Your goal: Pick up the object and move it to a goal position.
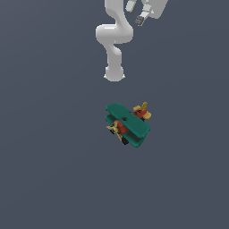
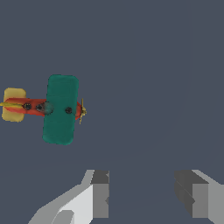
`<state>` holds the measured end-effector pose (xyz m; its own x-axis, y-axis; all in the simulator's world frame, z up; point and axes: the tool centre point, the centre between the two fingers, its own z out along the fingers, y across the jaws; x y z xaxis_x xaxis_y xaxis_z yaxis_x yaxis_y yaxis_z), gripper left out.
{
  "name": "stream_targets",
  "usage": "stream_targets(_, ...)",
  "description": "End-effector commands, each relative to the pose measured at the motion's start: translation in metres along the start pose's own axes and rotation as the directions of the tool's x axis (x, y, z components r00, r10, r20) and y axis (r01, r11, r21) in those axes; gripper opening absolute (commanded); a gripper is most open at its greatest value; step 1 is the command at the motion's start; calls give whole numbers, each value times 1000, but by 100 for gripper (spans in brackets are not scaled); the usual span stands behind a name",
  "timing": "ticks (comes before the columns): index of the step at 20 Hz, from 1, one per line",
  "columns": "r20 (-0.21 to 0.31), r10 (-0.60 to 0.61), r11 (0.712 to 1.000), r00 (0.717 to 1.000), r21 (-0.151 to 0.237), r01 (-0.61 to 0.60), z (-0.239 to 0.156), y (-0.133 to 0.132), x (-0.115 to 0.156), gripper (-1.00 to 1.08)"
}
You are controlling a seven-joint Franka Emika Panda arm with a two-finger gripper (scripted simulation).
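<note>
Green wings, a red body and a yellow tail: one toy plane (image 1: 128,124) sits alone on the flat grey floor (image 1: 49,170). It is well apart from the claw (image 2: 146,194) and nothing touches it. In the exterior view the white arm (image 1: 115,42) is cut off at the top edge, so only part of it shows. The wrist view shows two fingers (image 2: 99,194), spread wide with nothing between them. Their bases are cut off. The plane's wheels are hard to make out.
</note>
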<state>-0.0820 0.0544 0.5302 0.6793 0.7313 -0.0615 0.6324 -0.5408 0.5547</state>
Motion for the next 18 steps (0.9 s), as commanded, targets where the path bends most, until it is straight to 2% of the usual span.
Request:
stream_targets(1, 13, -53, 998, 999, -42, 53, -12, 1, 2, 28)
stream_targets(9, 89, -213, 961, 973, -160, 225, -46, -2, 12, 28)
stream_targets(14, 159, -304, 917, 939, -217, 334, -64, -6, 20, 28)
stream_targets(18, 225, -371, 872, 901, -250, 421, -76, -11, 27, 28)
